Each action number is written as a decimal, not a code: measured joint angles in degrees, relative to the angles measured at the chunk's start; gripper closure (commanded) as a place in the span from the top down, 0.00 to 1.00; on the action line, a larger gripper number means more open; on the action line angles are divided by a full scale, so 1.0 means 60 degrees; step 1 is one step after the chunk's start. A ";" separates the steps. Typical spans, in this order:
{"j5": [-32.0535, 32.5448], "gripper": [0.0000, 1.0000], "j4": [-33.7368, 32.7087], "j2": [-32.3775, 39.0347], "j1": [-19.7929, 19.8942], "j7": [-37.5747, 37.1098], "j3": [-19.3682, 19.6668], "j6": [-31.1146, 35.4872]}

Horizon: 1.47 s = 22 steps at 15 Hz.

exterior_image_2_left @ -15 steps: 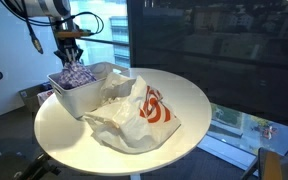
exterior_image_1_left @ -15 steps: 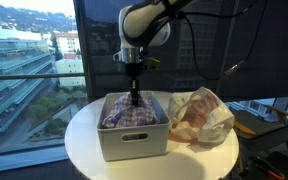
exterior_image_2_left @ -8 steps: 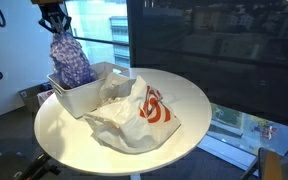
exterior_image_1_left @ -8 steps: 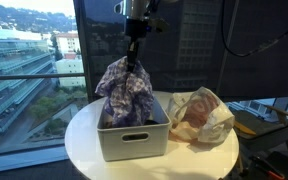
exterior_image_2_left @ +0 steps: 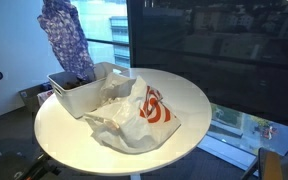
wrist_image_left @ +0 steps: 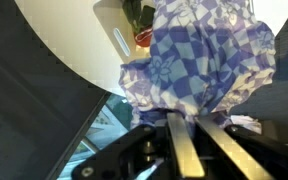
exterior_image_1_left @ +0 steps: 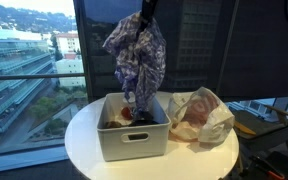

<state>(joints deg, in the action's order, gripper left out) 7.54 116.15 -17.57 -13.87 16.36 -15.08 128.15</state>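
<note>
The gripper [wrist_image_left: 192,120] is seen at the lower middle of the wrist view, its fingers [wrist_image_left: 177,140] closed together on a bunched fold of a blue and white patterned cloth [wrist_image_left: 199,55]. In an exterior view the gripper [exterior_image_1_left: 147,8] is cut off by the top edge of the frame, and the cloth [exterior_image_1_left: 137,55] is held hanging down from it, its lowest end reaching into a white bin [exterior_image_1_left: 134,142] at the centre. In an exterior view the cloth [exterior_image_2_left: 66,40] is shown at the upper left, above the bin [exterior_image_2_left: 79,97]. Something small and red [exterior_image_1_left: 125,113] is seen inside the bin. Just beside the bin, a crumpled white plastic bag [exterior_image_1_left: 200,116] with red print is laid on the round white table [exterior_image_1_left: 82,150].
</note>
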 measured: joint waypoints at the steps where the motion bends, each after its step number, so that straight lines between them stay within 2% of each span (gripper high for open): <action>1: 0.0010 0.02 0.0175 -0.0396 0.0015 -0.0197 0.0159 0.0013; 9: 0.0041 0.02 0.1513 -0.3069 0.0612 -0.1074 0.1313 0.0430; 15: 0.0041 0.02 0.2603 -0.4961 0.0889 -0.1466 0.1540 -0.0305; 18: 0.0047 0.02 0.3308 -0.5294 0.1142 -0.1443 0.2033 -0.0229; 22: 0.0192 0.02 0.4335 -0.4915 0.1545 -0.1210 0.2757 0.0711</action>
<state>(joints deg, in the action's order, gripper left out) 8.70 142.16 -47.06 -4.60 9.10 1.46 132.41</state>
